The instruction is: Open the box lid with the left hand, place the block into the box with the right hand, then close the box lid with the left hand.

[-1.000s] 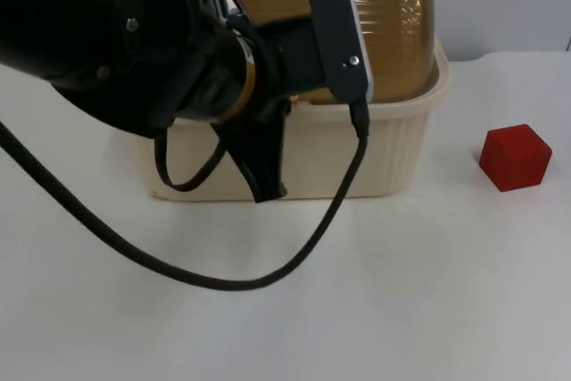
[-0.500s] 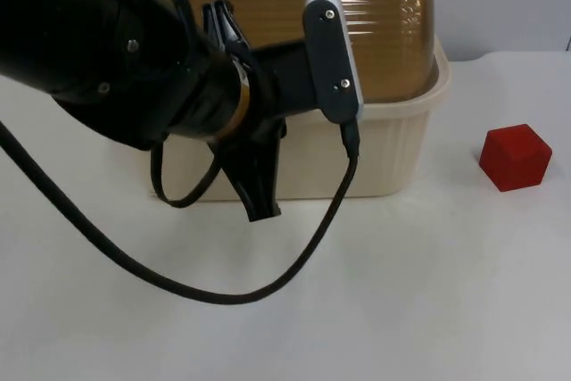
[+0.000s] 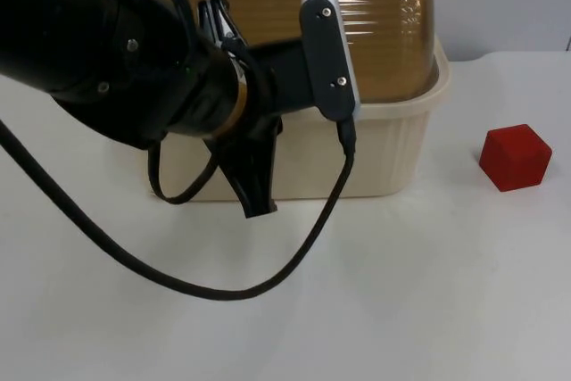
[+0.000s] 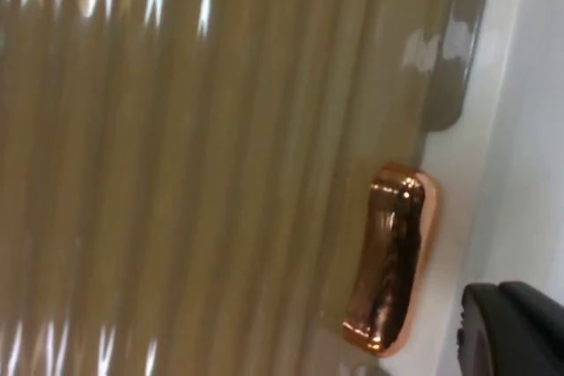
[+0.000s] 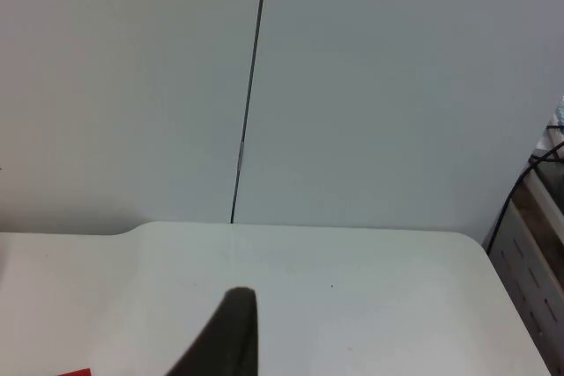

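A cream box (image 3: 393, 153) stands at the back of the table under a ribbed, translucent brown lid (image 3: 384, 24) that rests on its rim. In the left wrist view the lid (image 4: 194, 156) is close up, with its copper handle (image 4: 392, 270) beside the cream rim. My left gripper (image 3: 238, 109) hangs in front of the box's left half, open and empty, with one fingertip (image 3: 257, 202) low against the front wall. A red block (image 3: 515, 156) lies on the table right of the box. My right gripper (image 5: 231, 336) waits above the table near the wall, with the block's edge (image 5: 75, 372) beside it.
The left arm (image 3: 98, 42) covers the box's left side and the table behind it. White table top (image 3: 401, 292) spreads in front of the box and around the block. The grey partition wall (image 5: 352, 85) closes off the back.
The left arm has shifted slightly to the left and towards the table's front, so its lower fingertip sits a little lower on the box wall. Box, lid and block have not moved.
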Robot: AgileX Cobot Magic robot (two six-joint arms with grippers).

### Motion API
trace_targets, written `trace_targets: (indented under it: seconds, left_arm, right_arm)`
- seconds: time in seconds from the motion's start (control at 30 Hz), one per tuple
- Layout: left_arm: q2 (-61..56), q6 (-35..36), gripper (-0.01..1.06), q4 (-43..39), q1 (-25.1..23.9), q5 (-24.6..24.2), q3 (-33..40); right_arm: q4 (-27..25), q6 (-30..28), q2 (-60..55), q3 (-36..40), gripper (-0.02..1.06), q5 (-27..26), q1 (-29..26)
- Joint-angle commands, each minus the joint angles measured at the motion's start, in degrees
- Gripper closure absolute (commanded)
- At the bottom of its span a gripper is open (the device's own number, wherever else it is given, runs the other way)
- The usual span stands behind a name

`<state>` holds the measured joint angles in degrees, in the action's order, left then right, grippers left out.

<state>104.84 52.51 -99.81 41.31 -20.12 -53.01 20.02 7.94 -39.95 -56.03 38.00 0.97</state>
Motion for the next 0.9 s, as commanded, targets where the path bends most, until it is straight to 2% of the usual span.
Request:
trace_targets:
  seconds: [0.0,0.63,0.87]
  left_arm:
    - [0.1,0.2,1.05,-0.1,-0.1,-1.0,-0.2]
    - [1.6,0.2,1.05,-0.1,-0.1,-1.6,-2.3]
    - [1.6,0.2,1.05,-0.1,-0.1,-5.3,-2.3]
  right_arm:
    - [0.6,0.2,0.1,-0.3,-0.01,-0.1,0.3]
    - [0.6,0.2,0.1,-0.3,-0.01,-0.1,0.3]
    - [0.6,0.2,0.1,-0.3,-0.01,-0.1,0.3]
